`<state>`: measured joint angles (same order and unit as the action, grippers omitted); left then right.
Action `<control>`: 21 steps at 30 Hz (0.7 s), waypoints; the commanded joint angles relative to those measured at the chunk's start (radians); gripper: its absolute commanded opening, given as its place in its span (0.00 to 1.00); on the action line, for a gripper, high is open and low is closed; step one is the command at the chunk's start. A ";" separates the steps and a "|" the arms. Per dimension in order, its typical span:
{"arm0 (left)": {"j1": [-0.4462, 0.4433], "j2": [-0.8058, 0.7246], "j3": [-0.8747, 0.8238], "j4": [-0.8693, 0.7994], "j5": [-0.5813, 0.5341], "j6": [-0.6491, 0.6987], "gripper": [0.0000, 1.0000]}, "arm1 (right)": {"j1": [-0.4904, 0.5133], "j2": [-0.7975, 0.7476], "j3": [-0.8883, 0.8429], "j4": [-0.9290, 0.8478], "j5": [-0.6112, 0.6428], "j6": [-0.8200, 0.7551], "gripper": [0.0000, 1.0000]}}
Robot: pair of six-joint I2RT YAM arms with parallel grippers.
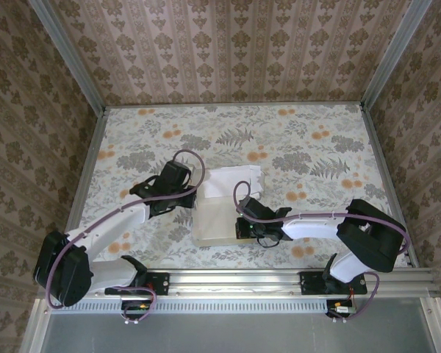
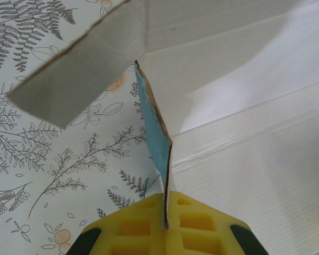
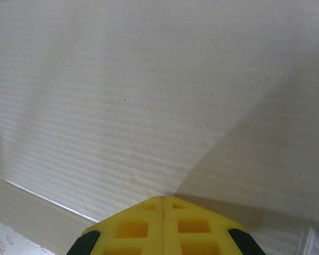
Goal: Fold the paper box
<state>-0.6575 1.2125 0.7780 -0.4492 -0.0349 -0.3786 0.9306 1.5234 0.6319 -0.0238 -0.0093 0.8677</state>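
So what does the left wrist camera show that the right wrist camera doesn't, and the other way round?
Left wrist camera: the paper box's turquoise outside, a loose flap sticking out over the flowery tablecloth, and the left claw pinching the edge of that turquoise wall. Right wrist camera: the right claw shut with nothing seen between its halves, facing a broad plain panel with one crease. Both: off-white card close up and a closed yellow claw at the bottom edge.

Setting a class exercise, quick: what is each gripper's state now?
Left gripper: closed on a wall of the paper box.
Right gripper: closed, nothing visibly held, against the box's inside.
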 commanded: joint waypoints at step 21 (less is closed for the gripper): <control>-0.064 -0.007 -0.117 -0.022 -0.009 0.074 0.02 | -0.041 -0.361 0.081 -0.226 -0.043 -0.301 0.10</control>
<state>-0.7151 1.2034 0.6594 -0.4850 -0.0597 -0.3523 0.9169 1.2156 0.6548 -0.1371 -0.0212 0.6727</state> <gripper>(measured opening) 0.055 0.093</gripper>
